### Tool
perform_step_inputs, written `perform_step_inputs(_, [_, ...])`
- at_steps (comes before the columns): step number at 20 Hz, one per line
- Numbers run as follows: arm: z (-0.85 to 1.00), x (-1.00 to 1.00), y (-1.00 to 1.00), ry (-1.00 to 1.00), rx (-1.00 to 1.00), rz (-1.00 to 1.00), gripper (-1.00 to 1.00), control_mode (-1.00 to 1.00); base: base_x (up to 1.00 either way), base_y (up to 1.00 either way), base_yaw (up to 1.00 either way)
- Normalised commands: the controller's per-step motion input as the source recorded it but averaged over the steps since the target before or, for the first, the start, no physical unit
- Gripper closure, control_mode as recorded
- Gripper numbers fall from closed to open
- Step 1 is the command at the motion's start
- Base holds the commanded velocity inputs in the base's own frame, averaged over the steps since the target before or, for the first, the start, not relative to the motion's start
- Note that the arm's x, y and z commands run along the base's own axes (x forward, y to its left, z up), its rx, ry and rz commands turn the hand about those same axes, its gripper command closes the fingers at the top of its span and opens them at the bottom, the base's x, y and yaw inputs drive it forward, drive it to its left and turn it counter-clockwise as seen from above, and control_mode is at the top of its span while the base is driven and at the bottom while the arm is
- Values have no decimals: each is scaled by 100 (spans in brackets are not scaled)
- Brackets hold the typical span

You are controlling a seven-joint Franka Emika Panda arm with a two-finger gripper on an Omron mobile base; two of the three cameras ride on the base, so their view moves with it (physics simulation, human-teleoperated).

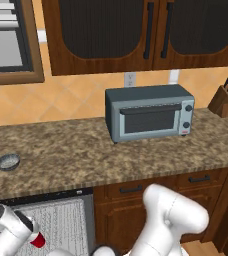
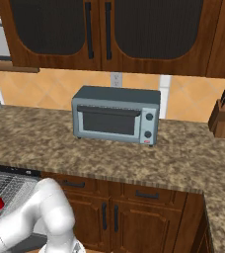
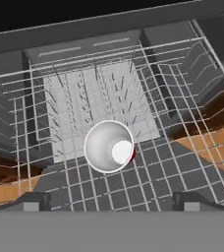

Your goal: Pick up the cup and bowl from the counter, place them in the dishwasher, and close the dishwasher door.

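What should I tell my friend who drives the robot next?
Gripper: open, above the dishwasher's wire rack.
Cup: upright in the rack, out of the fingers' grip. It also shows as red over the rack in the left base view.
Bowl: on the counter, to the left of the toaster oven.
Done: cup in the dishwasher.
Left: fetch the bowl, rack it, close the dishwasher door.

Pincer (image 3: 109, 199) fingertips cut off; dishwasher (image 1: 56, 220) partly behind arm.

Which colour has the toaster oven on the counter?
The boxy metal toaster oven is blue-grey with a dark glass door, clearest in the left base view.
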Motion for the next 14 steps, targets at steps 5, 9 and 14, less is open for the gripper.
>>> perform_step_inputs(5, [94,-3,-37,-8,31,0,-100,-100,0,0,0])
perform_step_inputs(9, [100,0,-40,0,32,0,-100,-100,0,0,0])
perform_step_inputs(14, [100,0,-41,4,27,0,-100,-100,0,0,0])
